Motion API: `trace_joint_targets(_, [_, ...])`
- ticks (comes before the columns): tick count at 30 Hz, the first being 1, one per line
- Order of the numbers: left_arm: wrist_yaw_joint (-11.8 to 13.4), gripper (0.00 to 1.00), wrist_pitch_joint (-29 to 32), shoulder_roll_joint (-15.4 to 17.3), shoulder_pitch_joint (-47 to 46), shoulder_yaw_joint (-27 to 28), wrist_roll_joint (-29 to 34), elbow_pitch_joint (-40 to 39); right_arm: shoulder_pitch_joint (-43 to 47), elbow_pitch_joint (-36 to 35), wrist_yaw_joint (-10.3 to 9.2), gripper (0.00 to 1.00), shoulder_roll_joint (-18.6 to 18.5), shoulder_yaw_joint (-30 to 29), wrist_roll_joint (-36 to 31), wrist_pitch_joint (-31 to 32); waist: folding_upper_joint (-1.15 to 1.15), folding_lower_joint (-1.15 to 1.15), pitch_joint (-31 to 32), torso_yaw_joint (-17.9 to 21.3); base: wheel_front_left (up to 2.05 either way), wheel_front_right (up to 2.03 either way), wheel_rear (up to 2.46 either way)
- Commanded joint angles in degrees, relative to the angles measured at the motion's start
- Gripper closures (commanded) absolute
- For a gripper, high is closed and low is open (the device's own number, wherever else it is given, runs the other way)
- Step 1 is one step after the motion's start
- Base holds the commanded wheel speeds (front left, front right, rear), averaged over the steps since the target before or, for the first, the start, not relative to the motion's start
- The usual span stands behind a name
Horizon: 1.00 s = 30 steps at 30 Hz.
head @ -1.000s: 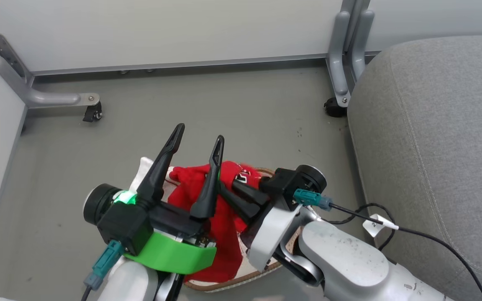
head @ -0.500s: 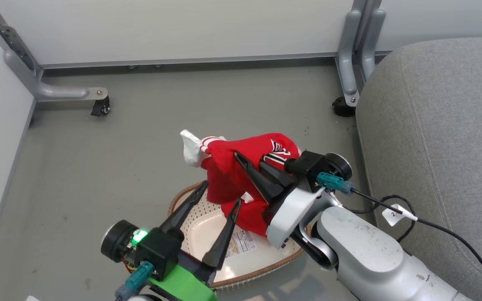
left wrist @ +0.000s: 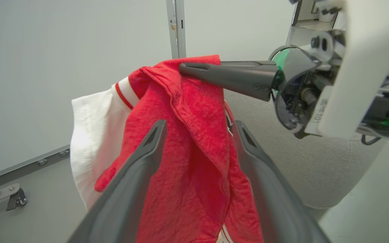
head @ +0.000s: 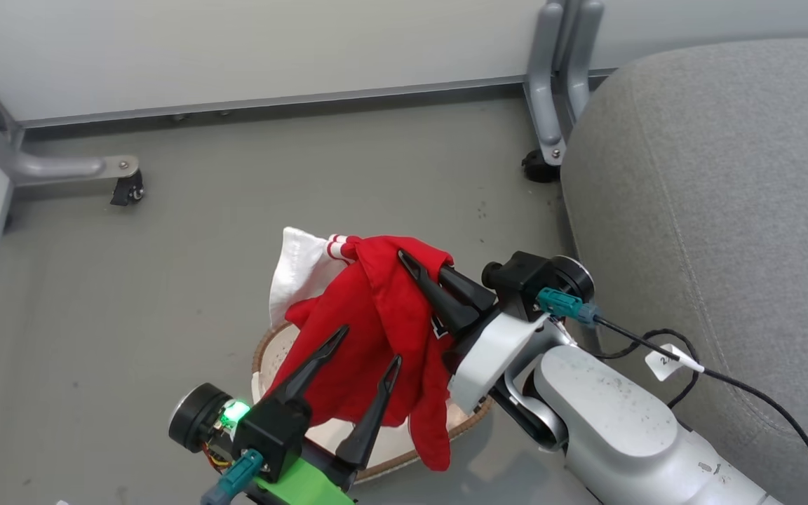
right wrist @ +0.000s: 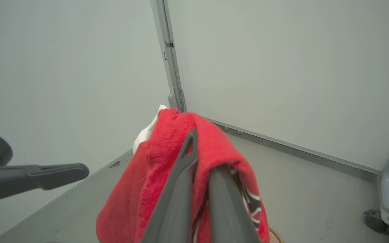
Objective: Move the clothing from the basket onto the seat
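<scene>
Right end effector (head: 423,263) was clamped shut on the clothing (head: 376,315), pinching a fold near its top. The red bundle hung in the air, long axis approx 12-to-6 o'clock in the head view, w/ a white part flaring out at 10 o'clock and the low hem dangling over the basket (head: 258,358) at 6. Couldn't tell if it was 1 garment or 2. Left end effector (head: 370,345) sat approx 7 o'clock from the grip, fingers spread and gripping nothing as far as I could see, close by the cloth. The seat (head: 712,210) lay at 3 o'clock from the right end effector, near, w/ a strip of floor (head: 165,280) btwn. So the right arm was the nearer one. I'd judge the next move to be a swing toward 3 o'clock, high enough for the hem to clear the seat's edge.
</scene>
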State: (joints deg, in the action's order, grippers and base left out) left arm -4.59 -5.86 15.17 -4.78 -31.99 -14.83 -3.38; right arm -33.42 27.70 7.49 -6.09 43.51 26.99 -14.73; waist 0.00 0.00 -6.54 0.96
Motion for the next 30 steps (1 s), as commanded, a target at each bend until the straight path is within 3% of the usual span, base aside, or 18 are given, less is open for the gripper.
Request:
trace_joint_targets(1, [0.0,0.0,-0.2,0.5,-0.8,0.0,0.1,-0.2,-0.2,-0.4,0.0,1.0,0.0,-0.4,-0.4,-0.4,0.0,0.0,-1.4,3.6,0.0,0.0,0.0])
trace_joint_targets(19, [-0.7,0.0,2.4,2.4,-5.6,-1.4,0.8,-3.0,1.3,-3.7,0.0,1.0,0.4,-9.7,-2.4,-0.5,0.0,0.0,-8.0,23.3,0.0,0.0,0.0])
trace_joint_targets(26, [-1.3,0.0,3.5,2.8,-8.9,-2.5,1.5,-4.4,-0.2,-4.9,0.0,1.0,-0.2,-17.8,-4.7,-0.5,0.0,0.0,-12.1,26.3,0.0,0.0,0.0])
trace_joint_targets(30, [-1.5,0.0,4.3,2.5,-11.6,-3.1,2.1,-5.3,-3.6,-4.9,-0.01,1.0,-2.3,-24.1,-7.0,-0.5,0.0,0.0,-16.0,25.7,0.0,0.0,0.0])
